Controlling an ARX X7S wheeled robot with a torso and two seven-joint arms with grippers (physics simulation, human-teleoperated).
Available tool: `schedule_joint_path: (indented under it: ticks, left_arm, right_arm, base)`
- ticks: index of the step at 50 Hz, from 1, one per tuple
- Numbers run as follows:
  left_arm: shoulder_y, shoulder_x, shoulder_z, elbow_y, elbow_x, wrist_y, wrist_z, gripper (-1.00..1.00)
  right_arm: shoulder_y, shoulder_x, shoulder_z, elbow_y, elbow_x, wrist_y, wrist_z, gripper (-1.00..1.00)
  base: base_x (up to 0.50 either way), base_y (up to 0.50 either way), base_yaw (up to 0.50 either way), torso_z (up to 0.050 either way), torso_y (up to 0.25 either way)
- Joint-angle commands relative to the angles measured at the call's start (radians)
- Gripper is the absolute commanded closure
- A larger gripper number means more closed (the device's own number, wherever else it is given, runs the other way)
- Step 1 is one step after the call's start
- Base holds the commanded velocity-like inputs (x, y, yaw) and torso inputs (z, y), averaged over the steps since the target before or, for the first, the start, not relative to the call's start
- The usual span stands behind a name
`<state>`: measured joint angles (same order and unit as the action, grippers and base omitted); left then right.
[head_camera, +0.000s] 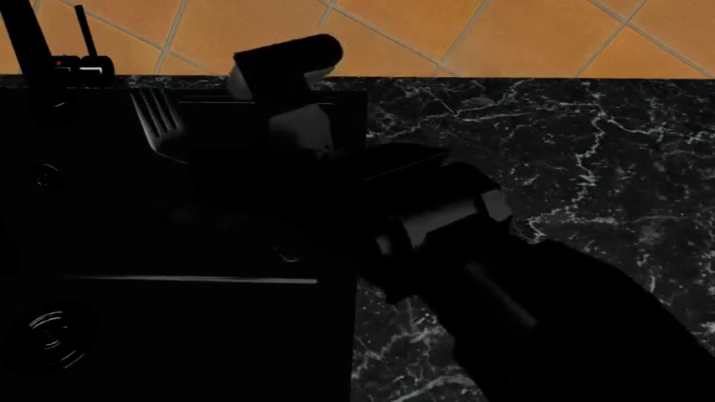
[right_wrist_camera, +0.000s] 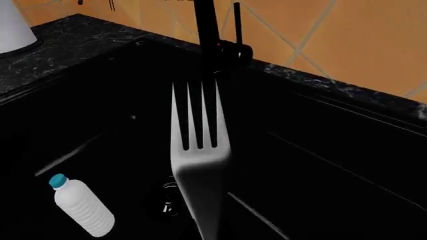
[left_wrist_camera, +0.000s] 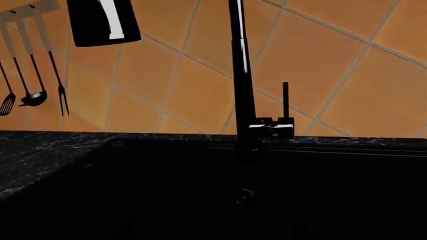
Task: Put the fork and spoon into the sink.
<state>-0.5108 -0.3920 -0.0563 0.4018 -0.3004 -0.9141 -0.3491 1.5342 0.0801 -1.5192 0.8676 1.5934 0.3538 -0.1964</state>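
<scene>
The light grey fork (right_wrist_camera: 199,150) sticks out from my right gripper (right_wrist_camera: 207,235), which is shut on its handle. Its tines point toward the faucet, above the black sink (right_wrist_camera: 333,200). In the head view the fork's tines (head_camera: 156,121) hang over the sink's (head_camera: 167,335) back part, and my right arm reaches in from the lower right. The round drain (right_wrist_camera: 163,202) lies below the fork. The spoon is out of view. The left wrist view looks into the sink (left_wrist_camera: 167,200) from low down. Its own fingers are lost in the dark.
A white bottle with a blue cap (right_wrist_camera: 80,205) lies inside the basin. The black faucet (left_wrist_camera: 243,100) and its lever stand at the sink's back edge. Utensils (left_wrist_camera: 33,95) hang on the orange tiled wall. Black marble counter (head_camera: 581,167) extends to the right.
</scene>
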Motion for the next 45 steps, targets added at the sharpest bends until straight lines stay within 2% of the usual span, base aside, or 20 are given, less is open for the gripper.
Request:
schedule_joint_path:
  ticks: [1,14,20,45]
  left_arm:
    - [0.006,-0.001,0.004,-0.017,0.001,0.019,0.004,-1.0]
    - [0.003,0.001,0.013,-0.021,0.001,0.019,0.0,-1.0]
    - [0.009,0.0,0.009,-0.015,-0.002,0.017,-0.002,-1.0]
    - [0.016,-0.008,0.006,-0.011,-0.008,0.013,-0.007,-1.0]
  right_arm:
    - [0.003,-0.08,-0.054,0.054,0.173,0.006,0.012,1.0]
    - [-0.01,-0.08,-0.076,0.059,0.414,0.009,0.105,1.0]
    - [-0.021,-0.08,-0.083,0.042,0.44,0.012,0.124,1.0]
    - [-0.171,-0.08,-0.066,-0.112,0.175,0.13,0.13,1.0]
  base:
    - [0.0,0.0,0.0,0.0,0.0]
    - [0.0,0.0,0.0,0.0,0.0]
    - [0.0,0.0,0.0,0.0,0.0]
    - [0.0,0.0,0.0,0.0,0.0]
